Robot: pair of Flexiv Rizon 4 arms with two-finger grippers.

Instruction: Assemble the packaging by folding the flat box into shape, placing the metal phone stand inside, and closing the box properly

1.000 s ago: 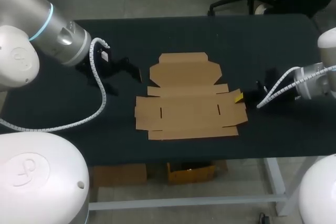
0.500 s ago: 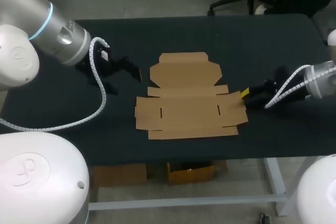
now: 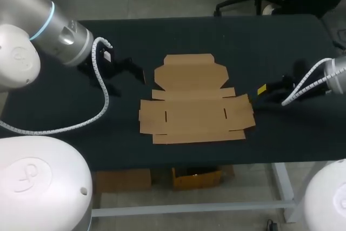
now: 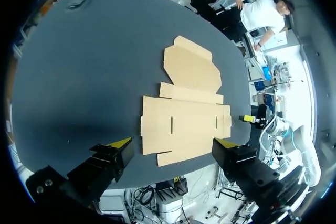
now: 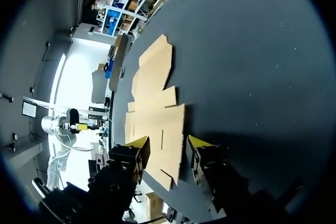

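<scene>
Barely begun: flat box [image 3: 195, 101] unfolded at middle of table [image 3: 259, 41], nothing creased. Left gripper [image 4: 173, 142] spread wide, right gripper [image 5: 169, 141] partly open, both empty. Stand apparently at far left corner of table.

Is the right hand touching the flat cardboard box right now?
No: in the head view the right hand sits off the right edge of the flat box, with bare table showing between them.

A black table [image 4: 79, 77] is seen, spread under and far ahead of the left pincer [image 4: 173, 143].
</scene>
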